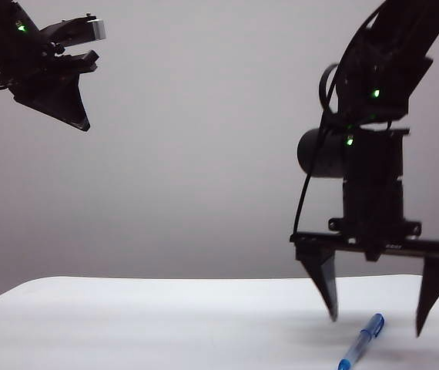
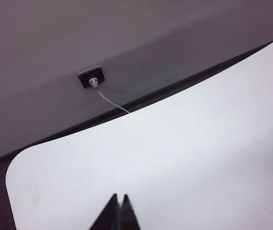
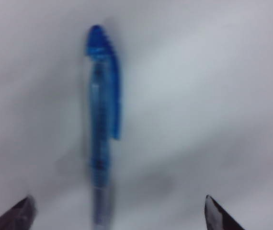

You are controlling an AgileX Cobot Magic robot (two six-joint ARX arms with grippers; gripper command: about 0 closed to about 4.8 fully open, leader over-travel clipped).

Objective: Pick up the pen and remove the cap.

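Blue-tinted slim ballpoint pen [image 1: 363, 341], translucent barrel, lying flat on the white table [image 1: 127, 324] near its front right part in the exterior view, set at a slant. Short translucent blue cap [image 3: 102, 81] with blue clip, fitted on the pen's end; in the right wrist view the capped end points away from the camera and the picture is blurred.

Right gripper [image 1: 375, 314]: black, two tapered fingers pointing down, spread wide, one on each side of the pen's far end, tips just above the table; nothing held. Both fingertips [image 3: 219, 216] show at the edge of the right wrist view with the pen between them, apart from both.

Left gripper [image 2: 119, 213]: raised high at the upper left of the exterior view, well apart from the pen, fingers pressed together on nothing.

Surroundings: plain grey wall [image 1: 204, 154] behind the table; small black wall plate [image 2: 92, 78] with a thin white cable [image 2: 111, 102] running down toward the table's far edge. Nothing lies between the right gripper and the pen.
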